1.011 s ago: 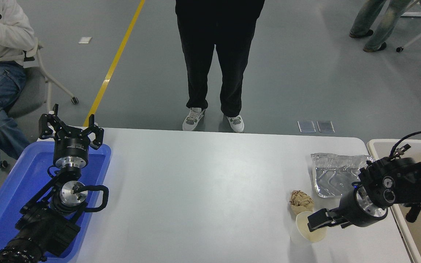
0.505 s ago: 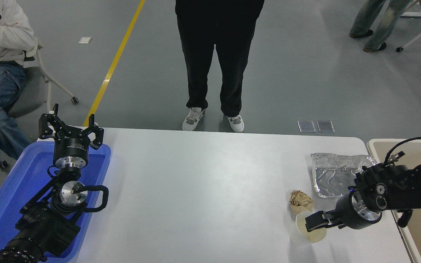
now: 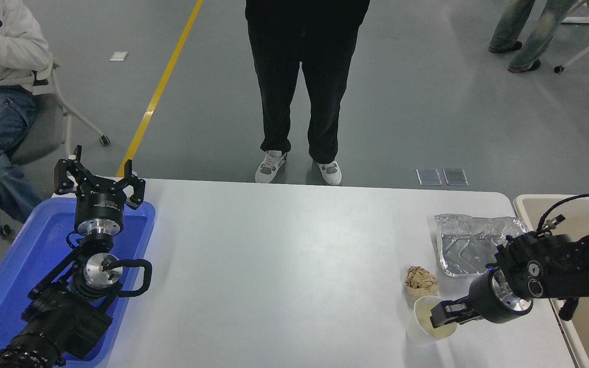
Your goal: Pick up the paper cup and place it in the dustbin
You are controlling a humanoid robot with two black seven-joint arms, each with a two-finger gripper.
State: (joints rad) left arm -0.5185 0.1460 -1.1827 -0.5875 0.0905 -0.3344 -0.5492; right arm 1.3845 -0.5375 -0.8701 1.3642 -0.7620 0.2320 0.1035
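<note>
White surface [image 3: 284, 266] carries everything; the beige dustbin [image 3: 529, 203] lies just right of the right end effector [image 3: 436, 318], past the edge. The cup [image 3: 430, 326] stands upright, its rim seemingly pinched. A firm rim grip and straight lift are advised; the paper ball [image 3: 420, 281] sits just beyond. The left end effector [image 3: 99, 180] is parked, spread.

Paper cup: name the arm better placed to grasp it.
Right. The right gripper is at the paper cup's rim, with the dustbin beside that arm. The left gripper sits parked over the blue tray across the table.
</note>
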